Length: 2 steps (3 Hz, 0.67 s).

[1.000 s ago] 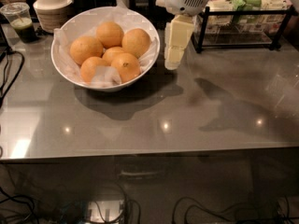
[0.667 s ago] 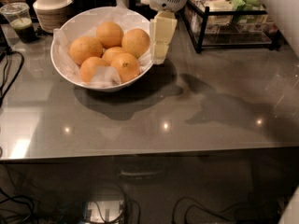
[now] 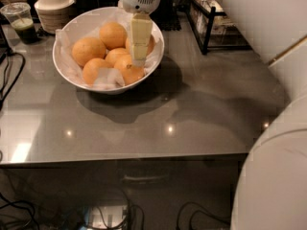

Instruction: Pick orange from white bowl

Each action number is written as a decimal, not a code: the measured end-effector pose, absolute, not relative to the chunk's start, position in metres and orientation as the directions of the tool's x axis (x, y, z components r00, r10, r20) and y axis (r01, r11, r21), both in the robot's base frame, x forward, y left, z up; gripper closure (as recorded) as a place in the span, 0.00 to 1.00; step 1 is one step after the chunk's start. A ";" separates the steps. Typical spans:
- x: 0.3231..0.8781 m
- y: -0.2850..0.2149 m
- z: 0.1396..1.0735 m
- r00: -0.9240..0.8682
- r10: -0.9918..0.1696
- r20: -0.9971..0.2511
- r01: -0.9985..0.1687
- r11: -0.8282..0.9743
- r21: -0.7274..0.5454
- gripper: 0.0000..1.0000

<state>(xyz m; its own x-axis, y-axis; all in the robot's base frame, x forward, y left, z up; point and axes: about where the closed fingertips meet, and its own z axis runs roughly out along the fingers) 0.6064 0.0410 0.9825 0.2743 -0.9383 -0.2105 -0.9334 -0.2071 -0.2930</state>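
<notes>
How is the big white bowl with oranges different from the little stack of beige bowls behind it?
The large glossy white bowl is far wider than the small stack of beige ribbed bowls. The white bowl is smooth; the stack is ribbed. The white bowl holds round oranges, with the claw hanging over it; the stack shows no fruit. Both are round.

Grey table (image 3: 192, 123) — stacked beige bowls (image 3: 53, 6), plastic cup (image 3: 21, 22) back-left — black rack (image 3: 207, 28) right

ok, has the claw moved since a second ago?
Yes. The claw went left: it was just right of the white bowl, and now it hangs over the oranges inside.
</notes>
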 end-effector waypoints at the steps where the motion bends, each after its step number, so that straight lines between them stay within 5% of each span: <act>1: 0.609 0.045 0.983 0.278 -0.936 -0.217 -0.930 -0.206 -0.305 0.00; 2: 0.614 0.046 0.984 0.282 -0.934 -0.220 -0.922 -0.201 -0.330 0.00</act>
